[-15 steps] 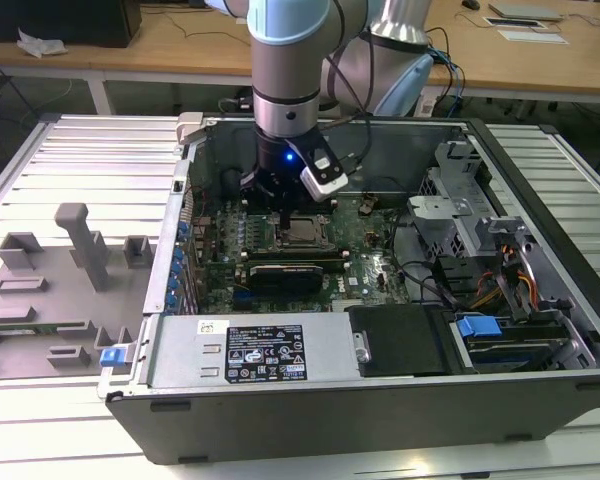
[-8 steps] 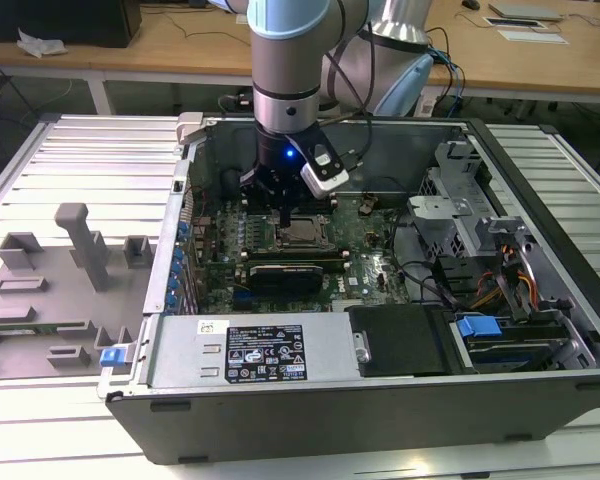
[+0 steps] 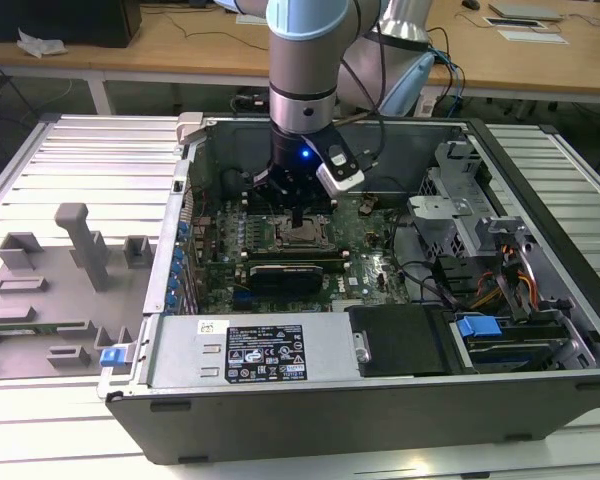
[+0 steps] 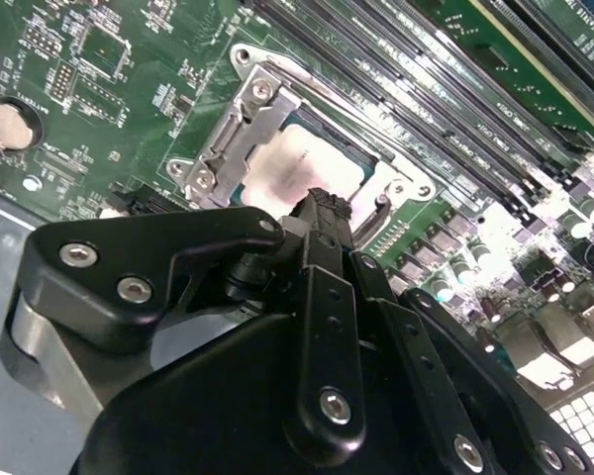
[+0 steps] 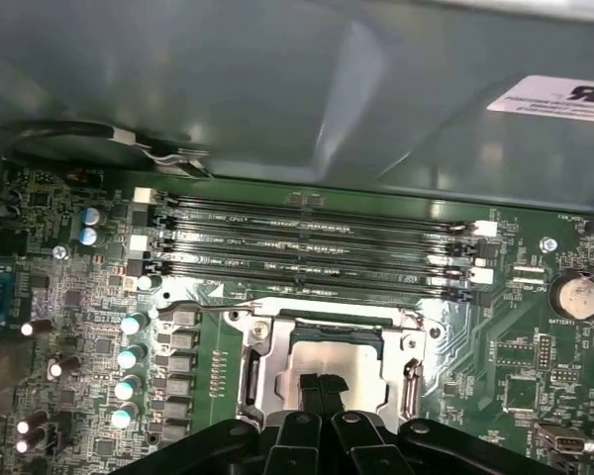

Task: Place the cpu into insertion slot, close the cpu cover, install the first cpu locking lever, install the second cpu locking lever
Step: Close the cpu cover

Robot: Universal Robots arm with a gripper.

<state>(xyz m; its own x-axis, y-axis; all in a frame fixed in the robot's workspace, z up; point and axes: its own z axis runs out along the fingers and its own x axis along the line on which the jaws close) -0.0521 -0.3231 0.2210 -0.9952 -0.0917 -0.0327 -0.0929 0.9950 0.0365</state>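
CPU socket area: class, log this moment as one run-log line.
tool: shut, tips at cpu, contact unclear | cpu: in insertion slot | cpu cover: down around cpu

In the exterior view, the open computer case (image 3: 280,420) spans the frame's centre and right, with a fixture tray (image 3: 40,300) at left. Near frame centre the insertion slot (image 3: 306,236) lies on the motherboard (image 3: 370,245), the gripper (image 3: 298,220) directly above it and the power supply (image 3: 270,350) below. In the first wrist view, the cpu (image 5: 337,351) sits in the slot, framed by the cpu cover (image 5: 267,358), beside the memory slots (image 5: 317,247).
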